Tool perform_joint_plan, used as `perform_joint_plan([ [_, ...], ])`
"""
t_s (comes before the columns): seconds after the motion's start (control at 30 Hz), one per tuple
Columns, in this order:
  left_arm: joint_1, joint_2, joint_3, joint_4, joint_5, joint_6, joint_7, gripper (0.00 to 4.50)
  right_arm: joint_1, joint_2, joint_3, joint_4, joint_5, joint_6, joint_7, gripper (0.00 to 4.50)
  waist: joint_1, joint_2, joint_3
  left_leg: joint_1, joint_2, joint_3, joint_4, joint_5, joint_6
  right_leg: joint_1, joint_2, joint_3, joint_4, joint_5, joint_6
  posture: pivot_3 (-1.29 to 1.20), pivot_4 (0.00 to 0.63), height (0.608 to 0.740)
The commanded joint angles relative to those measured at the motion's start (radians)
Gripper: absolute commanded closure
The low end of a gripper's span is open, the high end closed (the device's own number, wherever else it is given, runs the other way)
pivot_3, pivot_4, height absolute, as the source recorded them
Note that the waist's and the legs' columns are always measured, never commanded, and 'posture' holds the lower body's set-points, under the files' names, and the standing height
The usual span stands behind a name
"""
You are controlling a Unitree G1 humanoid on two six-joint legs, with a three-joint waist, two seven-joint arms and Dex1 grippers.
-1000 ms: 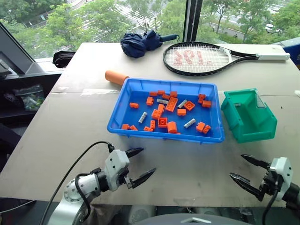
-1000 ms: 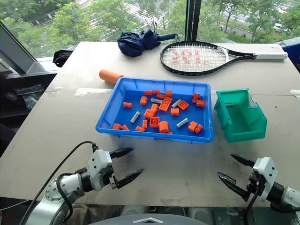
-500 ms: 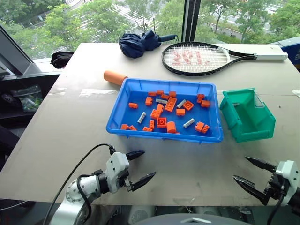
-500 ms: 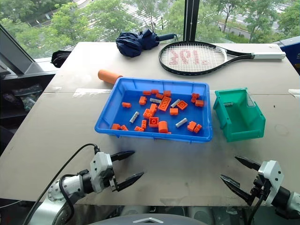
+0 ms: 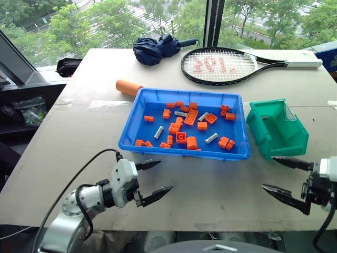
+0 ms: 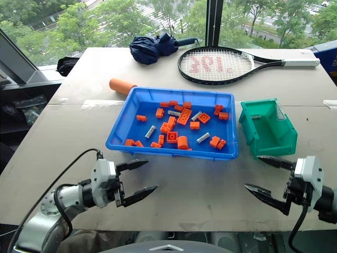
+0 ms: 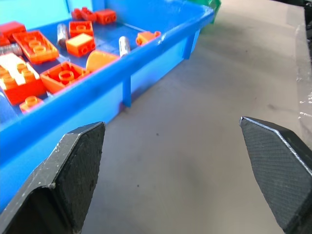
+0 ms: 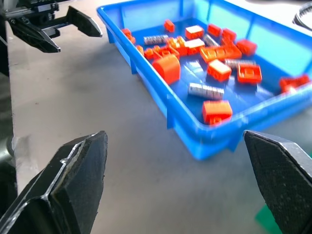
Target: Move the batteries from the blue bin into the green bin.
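Head view: the batteries [image 5: 212, 138] lie among orange bricks [image 5: 191, 116] in the blue bin [image 5: 136, 114] on the counter [image 5: 79, 137]; green bin [image 5: 268, 138] just beside it. Left claw [image 5: 151, 180] and right claw [image 5: 281, 177] gape wide, empty, above the counter.
Left wrist view: fingers [image 7: 75, 165] near the bin wall.
Right wrist view: fingers [image 8: 80, 170] splayed before the tray

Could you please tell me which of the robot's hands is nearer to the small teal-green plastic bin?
Right. The right hand hovers just in front of the teal-green plastic bin; the left hand is far across the table.
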Motion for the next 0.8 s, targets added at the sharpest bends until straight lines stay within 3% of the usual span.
perform_joint_plan([
  [0.03,-0.028,0.08,0.102,-0.098,-0.124,0.097,-0.016,0.0,-0.2,-0.031,0.083,-0.008,0.021,0.063,-0.042,0.05,0.0,-0.002,0.001,0.0,0.0,0.0,0.0,0.0,0.0,0.0,0.0,0.0,0.0,0.0,0.0,0.0,0.15,0.74],
  [0.2,-0.138,0.18,0.191,-0.07,-0.168,0.158,-0.046,0.0,-0.559,-0.015,0.302,0.087,-0.078,0.168,-0.109,0.05,-0.003,-0.002,0.002,0.0,0.0,-0.001,0.0,0.0,0.0,0.0,0.002,0.0,0.001,0.0,0.0,0.0,0.15,0.74],
  [0.33,-0.241,0.316,0.257,0.002,-0.231,0.223,-0.176,0.0,-0.847,-0.003,0.577,0.304,-0.301,0.175,-0.014,0.05,-0.004,-0.004,0.004,-0.002,0.0,-0.002,0.0,0.0,0.0,-0.002,0.002,-0.002,0.0,0.0,0.0,0.0,0.15,0.74],
  [0.47,-0.328,0.394,0.26,0.073,-0.234,0.261,-0.238,0.0,-1.047,0.063,0.772,0.506,-0.463,0.116,0.106,0.05,-0.01,-0.004,0.005,-0.003,0.0,-0.001,0.0,0.0,0.0,-0.003,0.002,-0.002,0.0,0.0,0.0,0.0,0.15,0.74],
  [0.57,-0.4,0.431,0.254,0.115,-0.224,0.289,-0.264,0.0,-1.163,0.142,0.884,0.65,-0.561,0.097,0.172,0.05,-0.024,-0.006,0.008,-0.006,0.0,-0.002,-0.001,0.0,-0.001,-0.006,0.002,-0.003,0.001,0.0,0.0,0.0,0.15,0.74],
  [0.8,-0.458,0.473,0.272,0.1,-0.248,0.364,-0.295,0.0,-1.252,0.249,0.971,0.809,-0.682,0.092,0.224,0.05,-0.026,-0.006,0.009,-0.008,0.0,-0.001,-0.002,0.001,-0.001,-0.01,0.002,-0.002,0.001,0.0,0.0,0.0,0.15,0.74],
])
